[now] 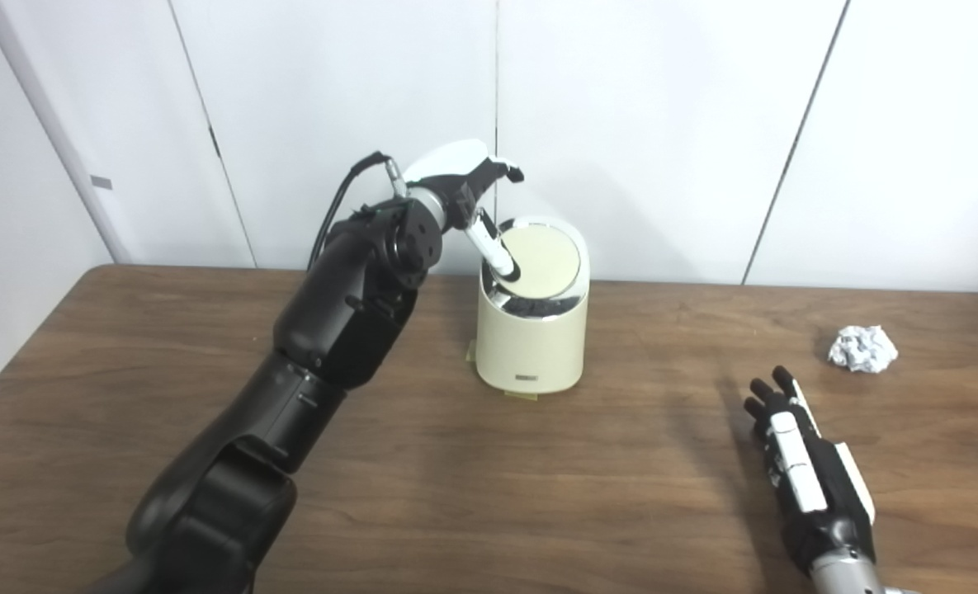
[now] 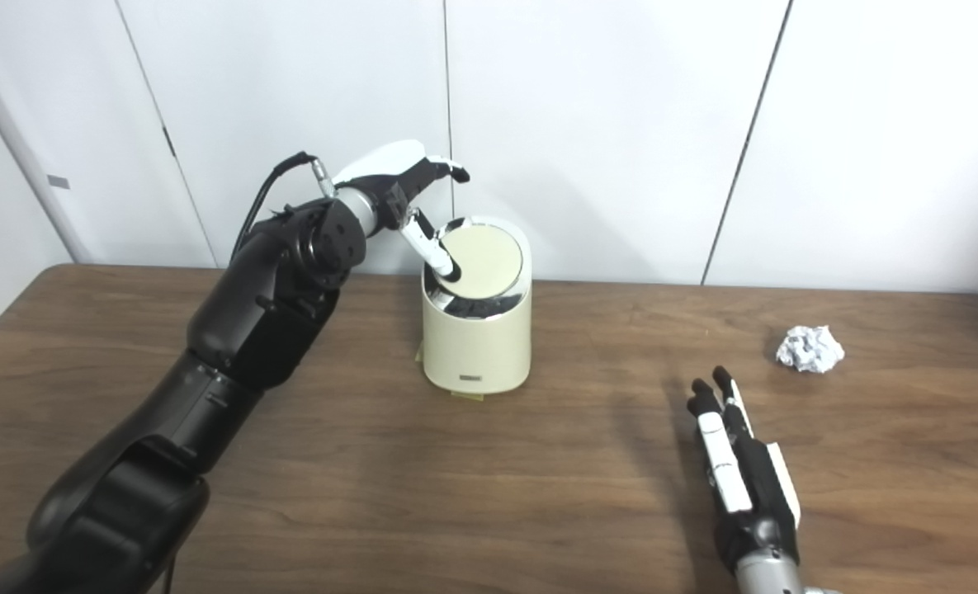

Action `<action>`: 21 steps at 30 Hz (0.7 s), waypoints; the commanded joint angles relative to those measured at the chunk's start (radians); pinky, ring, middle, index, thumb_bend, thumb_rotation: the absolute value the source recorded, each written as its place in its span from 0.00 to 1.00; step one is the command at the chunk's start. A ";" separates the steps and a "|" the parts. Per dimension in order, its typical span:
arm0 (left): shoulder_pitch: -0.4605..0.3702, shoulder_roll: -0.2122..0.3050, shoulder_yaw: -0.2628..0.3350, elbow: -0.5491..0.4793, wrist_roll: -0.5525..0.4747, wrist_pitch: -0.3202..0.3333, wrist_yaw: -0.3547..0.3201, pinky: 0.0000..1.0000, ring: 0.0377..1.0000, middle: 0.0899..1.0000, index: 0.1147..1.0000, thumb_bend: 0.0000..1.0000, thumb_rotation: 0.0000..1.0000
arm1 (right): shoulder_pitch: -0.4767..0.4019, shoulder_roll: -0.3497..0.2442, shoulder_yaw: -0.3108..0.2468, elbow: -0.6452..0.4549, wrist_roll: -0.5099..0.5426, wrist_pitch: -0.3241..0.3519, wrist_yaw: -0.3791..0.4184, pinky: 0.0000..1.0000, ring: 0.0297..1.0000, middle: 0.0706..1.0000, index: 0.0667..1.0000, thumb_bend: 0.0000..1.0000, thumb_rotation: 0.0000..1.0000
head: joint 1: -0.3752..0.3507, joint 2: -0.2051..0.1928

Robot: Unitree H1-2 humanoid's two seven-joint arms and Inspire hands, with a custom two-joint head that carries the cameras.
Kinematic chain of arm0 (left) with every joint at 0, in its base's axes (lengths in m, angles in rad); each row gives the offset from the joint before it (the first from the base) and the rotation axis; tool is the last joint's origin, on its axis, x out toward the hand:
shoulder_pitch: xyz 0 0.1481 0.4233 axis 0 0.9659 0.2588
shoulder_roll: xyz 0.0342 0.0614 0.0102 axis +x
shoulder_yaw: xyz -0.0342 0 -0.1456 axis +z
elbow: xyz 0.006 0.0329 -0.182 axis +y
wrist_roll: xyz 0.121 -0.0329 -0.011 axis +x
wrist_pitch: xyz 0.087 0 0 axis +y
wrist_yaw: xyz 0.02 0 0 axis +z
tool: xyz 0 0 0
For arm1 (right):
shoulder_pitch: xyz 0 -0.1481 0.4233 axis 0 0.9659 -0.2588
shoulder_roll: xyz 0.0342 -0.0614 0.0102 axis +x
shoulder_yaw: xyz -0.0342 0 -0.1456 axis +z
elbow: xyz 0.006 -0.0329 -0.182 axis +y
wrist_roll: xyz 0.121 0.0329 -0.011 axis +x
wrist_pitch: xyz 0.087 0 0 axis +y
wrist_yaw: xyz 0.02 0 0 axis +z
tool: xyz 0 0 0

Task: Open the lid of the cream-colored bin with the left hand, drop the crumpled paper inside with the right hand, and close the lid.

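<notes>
The cream-colored bin [image 1: 530, 338] stands on the table near the back wall. Its round lid [image 1: 540, 262] is shut, with a shiny chrome rim around it. My left hand [image 1: 472, 186] is at the bin's top left, fingers spread, with one finger pressing on the lid's left edge; it grips nothing. The crumpled paper [image 1: 862, 348] lies on the table at the right, also seen in the right eye view [image 2: 810, 349]. My right hand [image 1: 802, 462] rests low over the table, open and empty, fingers straight, a short way in front-left of the paper.
The brown wooden table [image 1: 489, 478] fills the lower part of the view. White wall panels [image 1: 662, 124] stand right behind the bin. A small piece of tape sticks out under the bin's base [image 1: 520, 396].
</notes>
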State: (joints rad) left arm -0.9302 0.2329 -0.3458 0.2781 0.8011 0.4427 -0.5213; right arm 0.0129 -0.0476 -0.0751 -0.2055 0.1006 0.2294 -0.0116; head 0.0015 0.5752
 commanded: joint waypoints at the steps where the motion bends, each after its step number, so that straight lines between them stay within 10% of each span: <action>1: -0.037 0.016 -0.007 -0.002 -0.001 -0.031 0.040 0.93 0.97 0.96 0.91 0.89 0.17 | -0.018 0.005 0.005 -0.023 0.005 -0.004 0.006 1.00 0.95 0.95 1.00 0.58 0.80 | 0.001 0.000; 21: 0.020 0.003 -0.121 0.056 0.007 -0.124 0.178 0.94 0.97 0.94 0.91 0.93 0.17 | -0.021 0.014 0.001 -0.058 0.011 0.019 0.000 1.00 0.96 0.95 1.00 0.56 0.83 | -0.015 0.022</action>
State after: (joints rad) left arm -0.8873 0.2570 -0.4295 0.3322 0.7928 0.3506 -0.3322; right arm 0.0155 -0.0363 -0.0713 -0.2324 0.1036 0.2645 -0.0132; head -0.0123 0.5967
